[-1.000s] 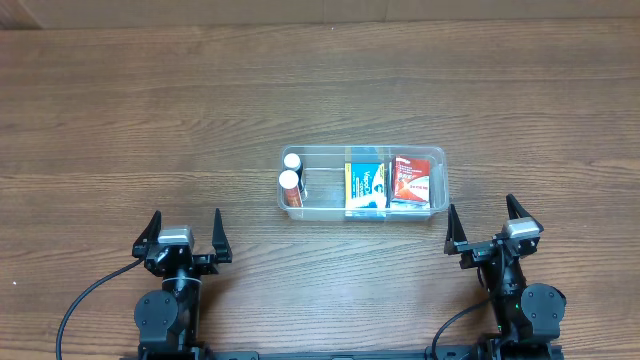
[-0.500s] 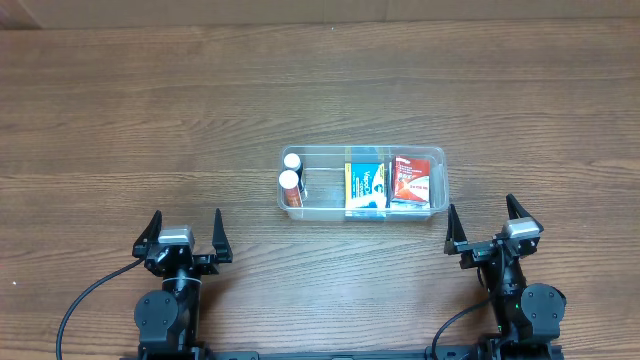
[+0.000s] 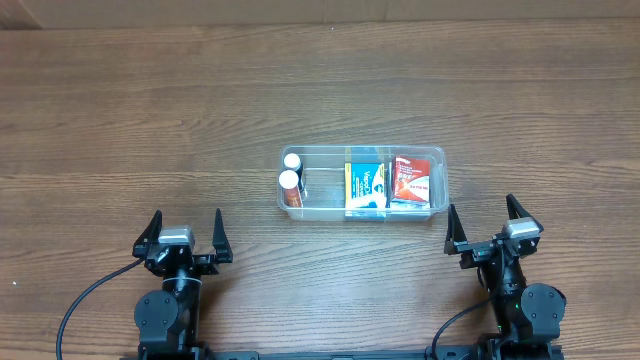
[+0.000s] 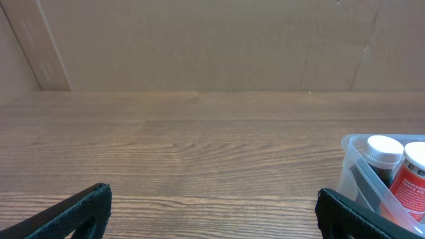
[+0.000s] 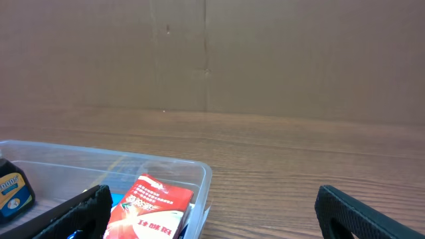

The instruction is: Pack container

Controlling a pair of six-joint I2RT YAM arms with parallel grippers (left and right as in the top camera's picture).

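Clear plastic container [image 3: 322,183] lies on a wooden tabletop [image 3: 150,110], its long axis running left to right. Two white-capped bottles [image 3: 290,171] stand at the container's left end, and a blue box [image 3: 366,184] and a red box [image 3: 409,178] fill its right half. Right fingers [image 3: 453,232] are spread open and empty, just off the container's near right corner. Left fingers [image 3: 220,240], also spread and empty, sit well apart from its near left corner, so the right arm is nearer. The overhead and right wrist views show the bare gap between bottles and boxes; the left wrist view catches just one end of the container.
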